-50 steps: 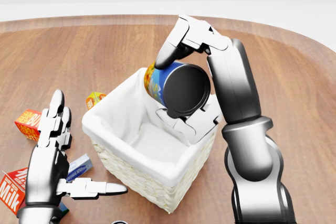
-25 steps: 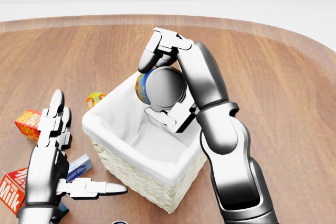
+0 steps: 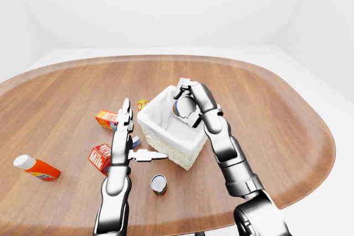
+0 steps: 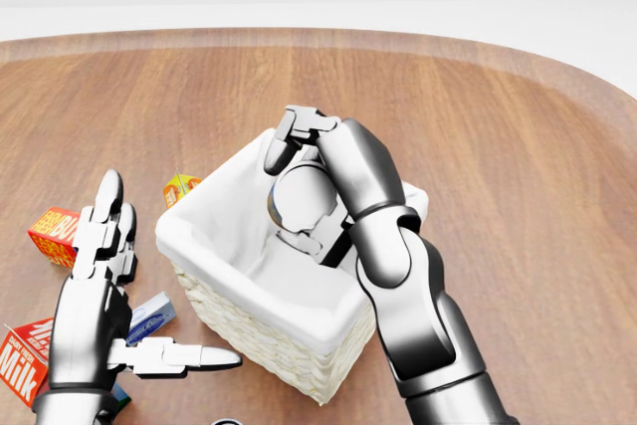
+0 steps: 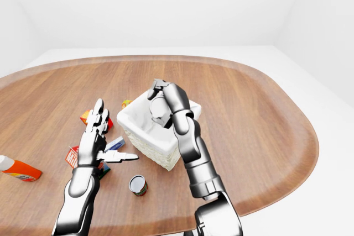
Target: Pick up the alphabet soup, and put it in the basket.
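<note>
The alphabet soup can point(image 4: 304, 198) shows its grey round end and is held at about the rim of the white-lined wicker basket point(image 4: 204, 218) in the middle of the head view. My right gripper point(image 4: 300, 190) is shut on the can, fingers over its top and thumb under it, and reaches down over the basket's right half. Most of the can's label is hidden by the fingers. My left gripper point(image 4: 139, 286) stands open to the left of the basket, fingers together, thumb out toward the basket, touching nothing.
Left of the basket lie a milk carton point(image 4: 24, 357), an orange box point(image 4: 54, 234), a small yellow box point(image 4: 179, 187) and a blue-white packet point(image 4: 149, 316). Another can point(image 3: 159, 184) stands below the basket. An orange bottle point(image 3: 36, 168) lies far left on the wooden table point(image 3: 265, 114).
My right hand has come down and leftward with the can, from above the basket's rim to about the height of the rim. The left hand has stayed where it was.
</note>
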Robot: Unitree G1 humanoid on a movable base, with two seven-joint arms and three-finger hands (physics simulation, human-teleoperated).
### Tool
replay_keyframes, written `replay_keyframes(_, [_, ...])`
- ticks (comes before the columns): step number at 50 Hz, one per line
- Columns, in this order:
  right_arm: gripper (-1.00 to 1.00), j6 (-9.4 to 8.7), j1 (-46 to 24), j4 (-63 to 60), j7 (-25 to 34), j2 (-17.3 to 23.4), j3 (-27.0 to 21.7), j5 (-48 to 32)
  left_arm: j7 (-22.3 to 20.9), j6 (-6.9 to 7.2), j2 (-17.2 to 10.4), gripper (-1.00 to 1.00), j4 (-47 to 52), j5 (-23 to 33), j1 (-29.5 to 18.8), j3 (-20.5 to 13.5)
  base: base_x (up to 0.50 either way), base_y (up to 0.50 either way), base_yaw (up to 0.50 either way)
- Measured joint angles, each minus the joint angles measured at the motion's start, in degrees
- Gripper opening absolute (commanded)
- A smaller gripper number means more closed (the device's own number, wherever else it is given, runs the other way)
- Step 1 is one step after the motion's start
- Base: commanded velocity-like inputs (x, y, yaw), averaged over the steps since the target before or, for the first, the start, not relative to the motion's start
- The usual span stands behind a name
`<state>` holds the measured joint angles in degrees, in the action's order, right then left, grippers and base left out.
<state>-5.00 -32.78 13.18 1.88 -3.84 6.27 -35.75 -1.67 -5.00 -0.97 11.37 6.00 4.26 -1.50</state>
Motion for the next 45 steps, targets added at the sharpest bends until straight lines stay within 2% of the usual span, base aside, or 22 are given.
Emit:
replay_keyframes(12, [-1.00, 0.17, -0.87, 7.55, -2.05, 0.38, -0.31, -1.41, -0.06, 0.00, 0.01, 1.00, 0.16, 0.02, 0.06, 0.05, 0.00, 0.00, 0.00])
replay_keyframes(33, [-1.00, 3.56, -1.38, 16.89, -5.65, 0.48, -0.16, -3.94, -0.11, 0.00, 0.02, 1.00, 0.22, 0.00, 0.08, 0.05, 0.00, 0.00, 0.00])
replay_keyframes(45, [-1.00, 4.59, -1.74, 19.23, -6.53, 0.57, -0.26, -4.57, -0.11, 0.00, 0.03, 1.00, 0.26, -0.03, 0.11, 0.06, 0.00, 0.00, 0.00])
